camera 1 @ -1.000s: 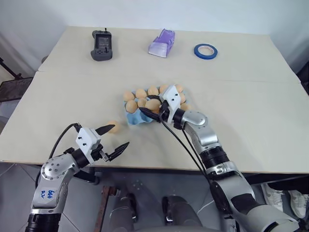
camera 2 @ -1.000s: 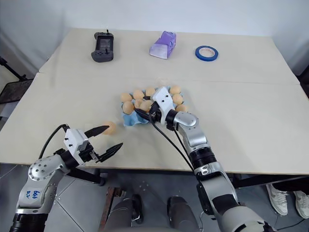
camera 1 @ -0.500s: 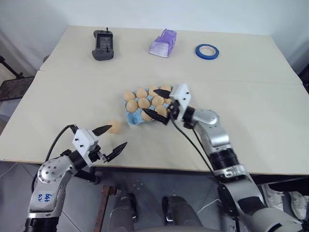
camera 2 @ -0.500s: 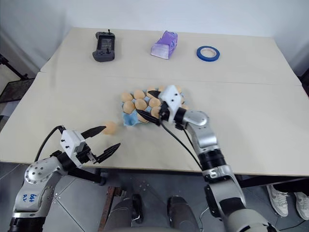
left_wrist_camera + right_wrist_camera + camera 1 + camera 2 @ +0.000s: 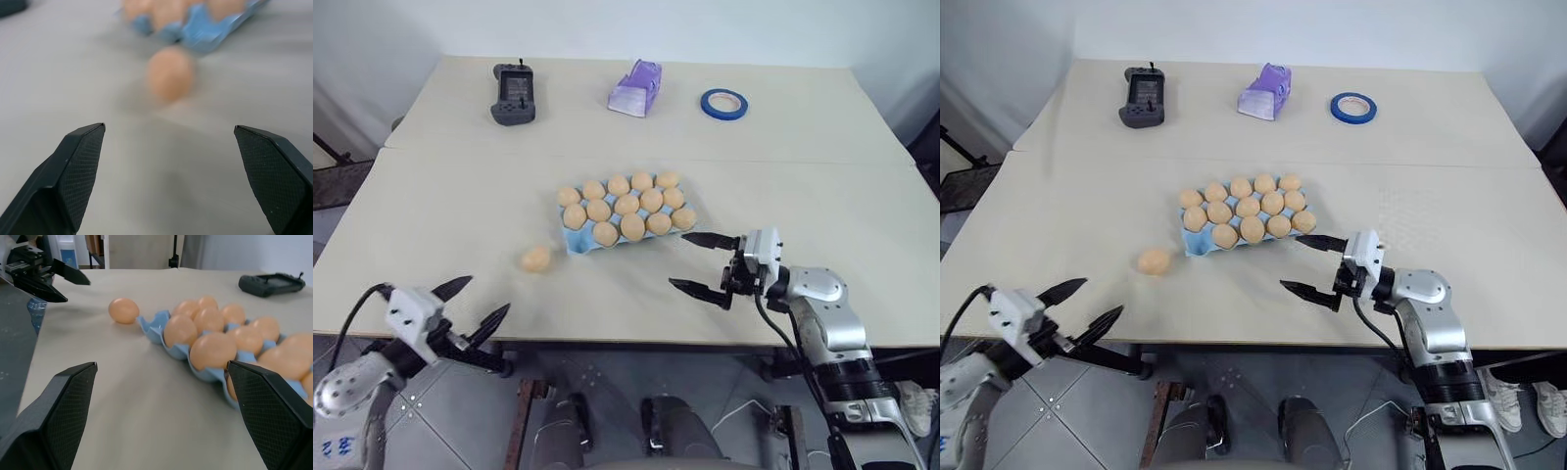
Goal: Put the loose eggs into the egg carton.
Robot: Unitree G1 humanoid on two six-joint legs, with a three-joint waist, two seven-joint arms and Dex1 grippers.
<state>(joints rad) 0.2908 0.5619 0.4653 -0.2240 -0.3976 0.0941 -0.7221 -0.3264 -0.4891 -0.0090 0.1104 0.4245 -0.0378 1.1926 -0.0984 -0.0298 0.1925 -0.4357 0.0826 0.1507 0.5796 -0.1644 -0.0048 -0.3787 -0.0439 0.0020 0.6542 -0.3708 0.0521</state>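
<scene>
While carton (image 5: 625,213) sits nearly full mid-worktop, one egg (image 5: 535,258) lies loose just off its left corner. Left gripper (image 5: 470,305) nearer, egg ahead, slightly right. Both left and right gripper (image 5: 702,262) spread wide, empty.

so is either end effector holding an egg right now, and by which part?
Nothing is held. The left end effector and right end effector are both open and empty; the one loose egg lies on the table beside the egg carton.
</scene>
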